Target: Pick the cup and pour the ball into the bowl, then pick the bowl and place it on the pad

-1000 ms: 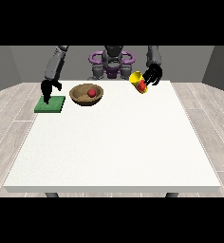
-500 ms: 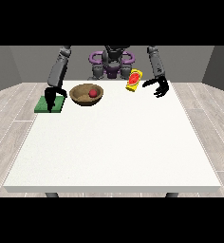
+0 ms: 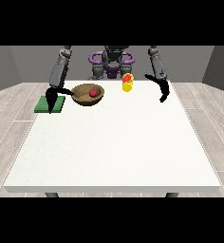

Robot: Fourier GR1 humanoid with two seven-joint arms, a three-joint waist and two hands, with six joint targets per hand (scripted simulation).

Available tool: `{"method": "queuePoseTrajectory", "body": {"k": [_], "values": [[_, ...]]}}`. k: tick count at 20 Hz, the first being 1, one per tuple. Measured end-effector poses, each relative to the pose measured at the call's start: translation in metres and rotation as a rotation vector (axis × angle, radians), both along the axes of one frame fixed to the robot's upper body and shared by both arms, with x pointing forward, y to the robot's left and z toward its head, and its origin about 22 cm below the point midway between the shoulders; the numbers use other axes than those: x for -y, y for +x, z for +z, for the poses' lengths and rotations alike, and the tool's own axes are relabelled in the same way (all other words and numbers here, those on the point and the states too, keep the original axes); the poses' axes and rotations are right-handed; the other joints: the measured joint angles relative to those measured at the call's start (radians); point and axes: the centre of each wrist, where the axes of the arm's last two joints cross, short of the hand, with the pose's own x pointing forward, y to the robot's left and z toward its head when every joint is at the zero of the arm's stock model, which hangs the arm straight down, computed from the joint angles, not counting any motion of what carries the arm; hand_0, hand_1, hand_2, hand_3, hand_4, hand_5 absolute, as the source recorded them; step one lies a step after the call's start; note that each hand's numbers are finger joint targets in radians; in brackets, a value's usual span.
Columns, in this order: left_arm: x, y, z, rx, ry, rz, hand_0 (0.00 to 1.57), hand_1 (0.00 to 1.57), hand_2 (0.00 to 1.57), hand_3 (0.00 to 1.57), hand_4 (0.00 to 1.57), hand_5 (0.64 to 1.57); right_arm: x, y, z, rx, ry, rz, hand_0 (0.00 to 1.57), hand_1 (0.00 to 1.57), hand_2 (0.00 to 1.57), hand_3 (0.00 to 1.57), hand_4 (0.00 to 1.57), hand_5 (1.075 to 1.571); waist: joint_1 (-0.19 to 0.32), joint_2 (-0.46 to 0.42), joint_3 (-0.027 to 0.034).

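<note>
The brown bowl (image 3: pixel 85 98) sits at the table's back left with the red ball (image 3: pixel 92 93) inside it. Just left of it lies the green pad (image 3: pixel 57 106). The hand at the view's left (image 3: pixel 53 94) hovers over the pad's right part, open, with one finger hanging down and its thumb stretched towards the bowl's left rim. The yellow cup (image 3: pixel 127 84), red at its top, stands by itself at the back middle. The hand at the view's right (image 3: pixel 163 90) hangs open to the right of the cup, apart from it, with its fingers pointing down.
The white table (image 3: pixel 114 147) stretches wide towards the camera. The robot's torso (image 3: pixel 113 64) stands behind the back edge, between the two arms.
The hand at the view's right has let go of the cup and swung right and down. The cup now stands on the table. The hand at the view's left has reached towards the bowl.
</note>
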Motion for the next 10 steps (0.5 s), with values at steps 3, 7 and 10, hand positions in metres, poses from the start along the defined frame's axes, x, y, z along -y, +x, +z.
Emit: {"method": "queuePoseTrajectory", "body": {"k": [3, 7, 10], "values": [[-0.008, -0.003, -0.006, -0.039, -0.008, 0.018, 0.00, 0.00, 0.00, 0.00, 0.00, 0.683, -0.012, 0.005, -0.006, -0.054, 0.043, 0.022, 0.00, 0.00, 0.00, 0.00, 0.00, 1.571, -0.020, -0.044, 0.0048], [-0.019, -0.024, -0.042, -0.178, -0.025, 0.087, 0.00, 0.00, 0.00, 0.00, 0.00, 0.664, -0.048, 0.005, -0.026, -0.200, 0.087, 0.108, 0.00, 0.00, 0.00, 0.00, 0.00, 1.570, -0.090, -0.193, 0.0160], [-0.035, -0.038, -0.061, -0.240, -0.045, 0.141, 0.00, 0.00, 0.00, 0.00, 0.00, 0.695, -0.072, 0.009, -0.029, -0.270, 0.087, 0.156, 0.00, 0.00, 0.00, 0.00, 0.00, 1.570, -0.144, -0.260, 0.0198]]}}
